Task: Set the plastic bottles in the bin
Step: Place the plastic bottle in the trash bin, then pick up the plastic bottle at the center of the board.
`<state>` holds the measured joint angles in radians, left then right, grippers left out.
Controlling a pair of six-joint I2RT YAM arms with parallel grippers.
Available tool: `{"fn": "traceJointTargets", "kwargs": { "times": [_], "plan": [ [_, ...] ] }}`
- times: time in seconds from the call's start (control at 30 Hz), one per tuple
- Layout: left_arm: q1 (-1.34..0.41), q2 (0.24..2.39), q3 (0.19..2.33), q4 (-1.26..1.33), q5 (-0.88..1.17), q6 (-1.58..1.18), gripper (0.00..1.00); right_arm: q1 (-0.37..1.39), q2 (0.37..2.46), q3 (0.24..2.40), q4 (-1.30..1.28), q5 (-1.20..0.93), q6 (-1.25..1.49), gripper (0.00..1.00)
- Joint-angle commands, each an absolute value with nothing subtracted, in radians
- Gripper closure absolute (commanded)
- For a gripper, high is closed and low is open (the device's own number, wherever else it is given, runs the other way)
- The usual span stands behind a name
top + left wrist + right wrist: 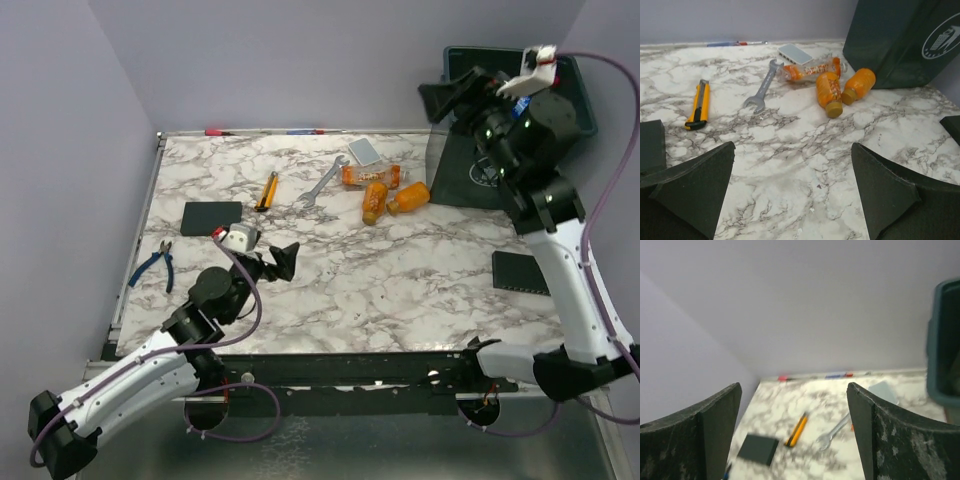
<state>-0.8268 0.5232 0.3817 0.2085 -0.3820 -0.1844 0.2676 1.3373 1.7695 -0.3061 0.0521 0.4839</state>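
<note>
Near left of desk [400,290], left gripper [278,260]: released, jaws spread wide, nothing between, high over the marble.
Mid desk, plastic bottles [375,200]: three in view, orange, lying on their sides in a loose cluster, close to the bin wall, outside it.
Left of bottles, wrench [320,182] and yellow knife [267,190]: flat, apart.
Far right corner, bin [583,90]: upright.
At bin's left rim, right gripper [455,98]: raised, released, jaws wide, empty.
</note>
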Motion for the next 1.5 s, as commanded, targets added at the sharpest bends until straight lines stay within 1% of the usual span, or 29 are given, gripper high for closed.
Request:
{"fn": "traceJointTargets", "kwargs": {
  "times": [0.0, 0.1, 0.23, 0.37, 0.5, 0.67, 0.87, 1.03, 1.23, 1.47],
  "plan": [
    [-0.829, 0.696, 0.489, 0.127, -0.370, -0.282, 0.01, 0.358, 1.166, 1.428, -0.201, -0.063, 0.455, 0.12],
    [-0.829, 0.887, 0.586, 0.079, -0.386, -0.336, 0.01, 0.372, 1.041, 1.177, -0.165, -0.126, 0.507, 0.13],
    [-0.827, 1.123, 0.734, 0.073, -0.354, -0.381, 0.01, 0.379, 0.901, 0.863, -0.147, -0.143, 0.579, 0.12],
    [-0.823, 1.369, 0.905, 0.073, -0.270, -0.312, 0.01, 0.382, 0.761, 0.648, -0.156, -0.143, 0.652, 0.12],
    [-0.812, 1.601, 1.102, 0.010, -0.195, -0.305, 0.01, 0.383, 0.639, 0.532, -0.209, -0.130, 0.683, 0.12],
    [-0.787, 1.829, 1.303, -0.057, -0.141, -0.295, 0.01, 0.385, 0.532, 0.459, -0.285, -0.130, 0.703, 0.11],
    [-0.760, 1.999, 1.477, -0.079, -0.126, -0.287, 0.01, 0.385, 0.437, 0.431, -0.371, -0.127, 0.704, 0.10],
    [-0.752, 2.110, 1.606, -0.091, -0.120, -0.286, 0.01, 0.384, 0.397, 0.429, -0.406, -0.134, 0.707, 0.10],
    [-0.749, 2.211, 1.721, -0.110, -0.117, -0.286, 0.04, 0.385, 0.380, 0.454, -0.440, -0.131, 0.706, 0.09],
    [-0.737, 2.294, 1.790, -0.131, -0.158, -0.282, 0.13, 0.383, 0.357, 0.498, -0.491, -0.119, 0.698, 0.09]
  ]
}}
